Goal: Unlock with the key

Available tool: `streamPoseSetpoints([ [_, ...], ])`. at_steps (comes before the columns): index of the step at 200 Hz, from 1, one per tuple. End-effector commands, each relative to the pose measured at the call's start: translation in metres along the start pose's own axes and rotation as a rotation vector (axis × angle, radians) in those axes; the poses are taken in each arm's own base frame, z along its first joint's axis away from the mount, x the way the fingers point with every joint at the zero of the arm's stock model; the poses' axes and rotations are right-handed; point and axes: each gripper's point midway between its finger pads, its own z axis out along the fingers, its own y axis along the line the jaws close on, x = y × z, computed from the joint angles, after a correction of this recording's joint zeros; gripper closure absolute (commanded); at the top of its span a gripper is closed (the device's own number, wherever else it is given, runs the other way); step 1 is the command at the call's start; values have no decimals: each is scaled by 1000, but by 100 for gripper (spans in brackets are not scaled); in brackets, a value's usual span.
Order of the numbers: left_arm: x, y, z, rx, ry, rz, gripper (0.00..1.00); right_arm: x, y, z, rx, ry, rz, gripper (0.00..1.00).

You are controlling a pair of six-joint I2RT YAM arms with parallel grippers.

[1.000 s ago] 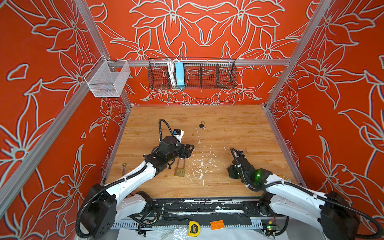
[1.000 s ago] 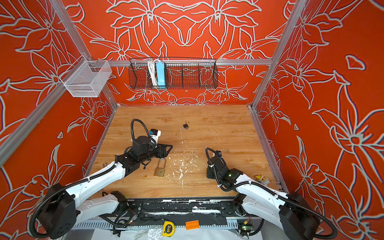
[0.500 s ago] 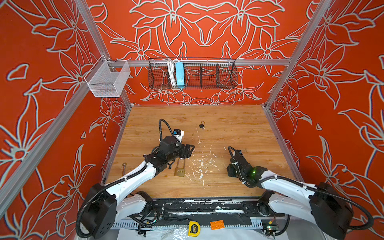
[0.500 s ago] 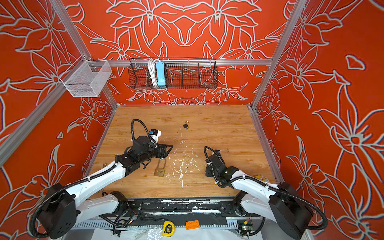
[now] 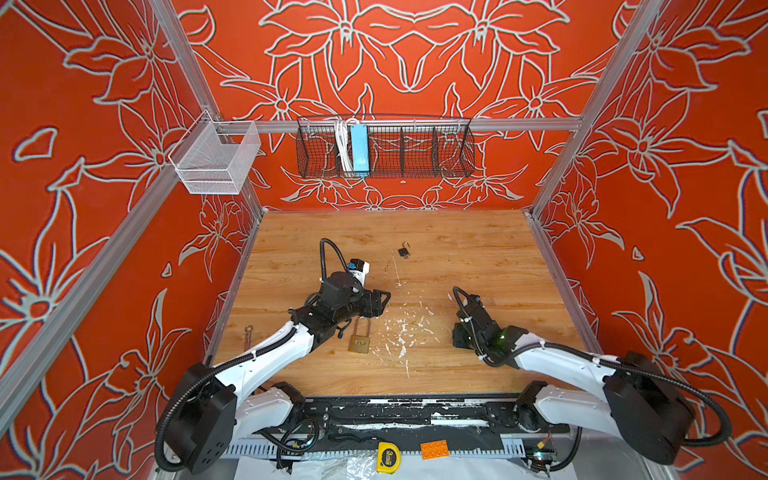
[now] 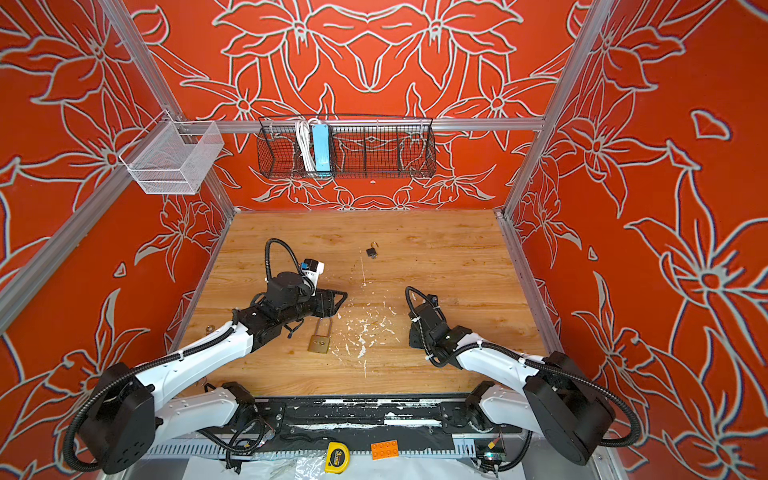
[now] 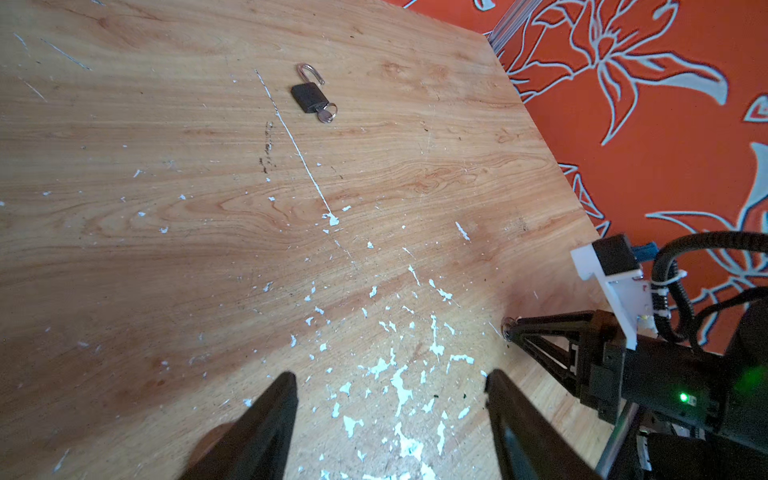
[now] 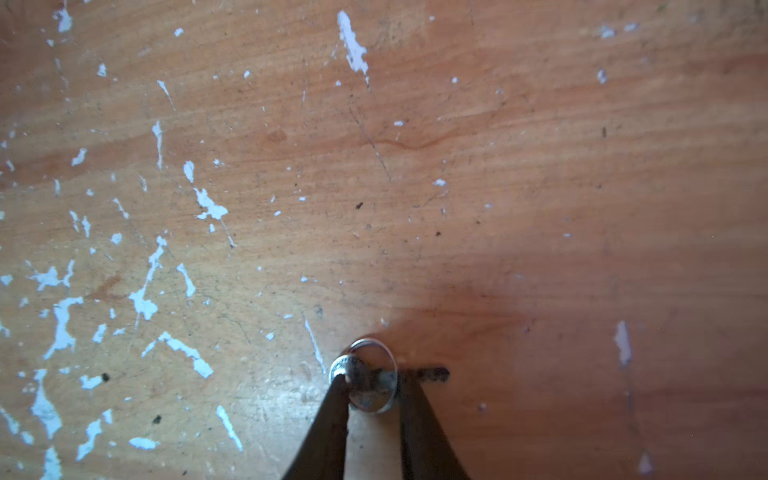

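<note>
On scratched wooden table, pinching key with right gripper, three o'clock of brass padlock; left gripper spread wide. Squeeze squarely before lifting.

I see a tape measure beside an orange brick, and a power strip in the wire basket.

Yellow tape measure, "3m" on its face
</note>
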Motion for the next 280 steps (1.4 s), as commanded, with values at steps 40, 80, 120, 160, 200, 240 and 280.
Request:
streamPoseSetpoints([
  [40, -10, -8, 1, 27, -22, 2, 27, -14, 2, -4, 9, -30, -25, 98],
  [80, -10, -8, 1, 23, -23, 3, 27, -20, 18, -12, -87, -58, -104, 100],
  [120, -10, -8, 1, 24, -23, 2, 27, -27, 19, -30, -118, -110, -174, 100],
  [160, -8, -7, 5, 30, -12, -5, 27, -29, -1, -40, -18, -115, -188, 91],
  [200, -7, -8, 7, 33, -5, -8, 27, -19, 0, -23, 24, -17, -197, 75],
  [240, -7, -7, 6, 30, -8, -8, 27, -20, 5, -11, 19, -19, -165, 76],
  [280, -7, -9, 6, 36, -6, -8, 26, -19, 10, -1, 11, -3, -174, 77],
])
